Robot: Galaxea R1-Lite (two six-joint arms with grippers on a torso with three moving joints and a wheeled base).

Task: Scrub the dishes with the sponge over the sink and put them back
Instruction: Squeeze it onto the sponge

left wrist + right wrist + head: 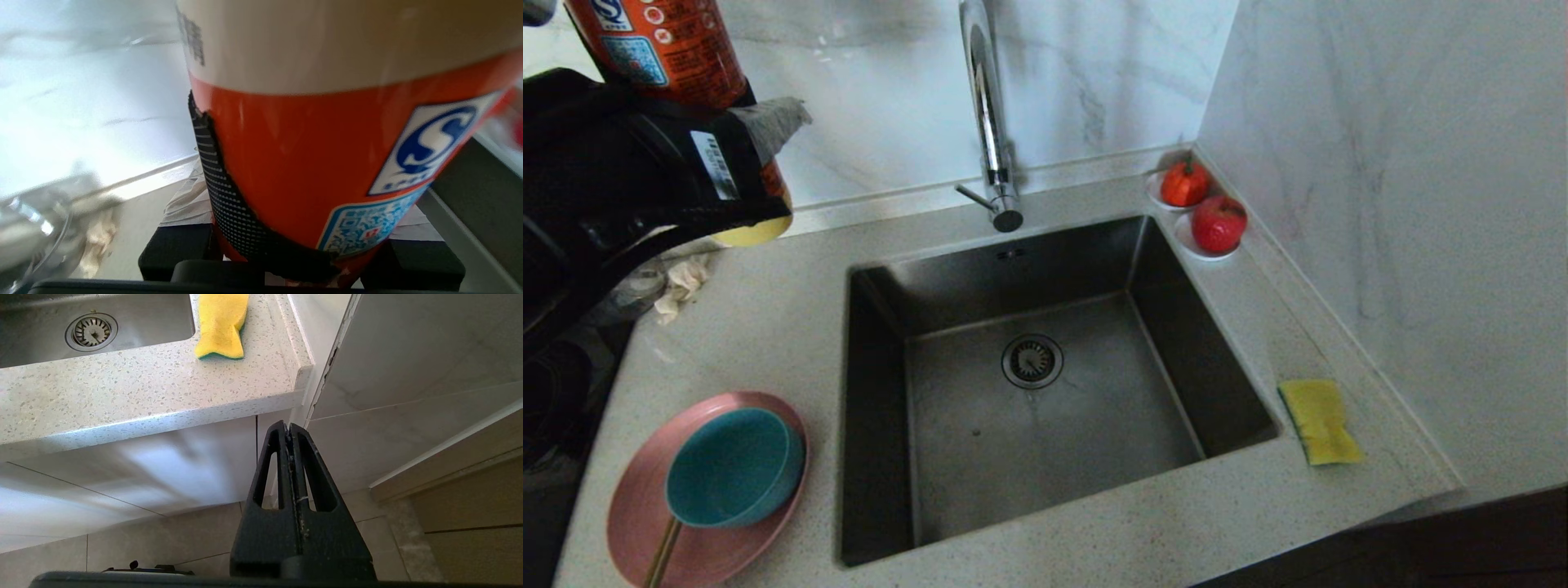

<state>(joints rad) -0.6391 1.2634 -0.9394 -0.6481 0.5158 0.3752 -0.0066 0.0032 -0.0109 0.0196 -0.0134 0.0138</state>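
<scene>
Speckled counter: left gripper raised at far left, clamped around an orange bottle; right gripper hangs out past the counter edge, above counter height, fingers pressed together

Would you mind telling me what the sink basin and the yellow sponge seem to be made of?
The sink looks like brushed stainless steel: dark grey with a dull sheen. The sponge looks like soft yellow foam, matte, with a green layer showing along its edge.

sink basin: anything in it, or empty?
Empty. The sink shows bare steel around the drain; the teal bowl sits on the pink plate on the counter.
</scene>
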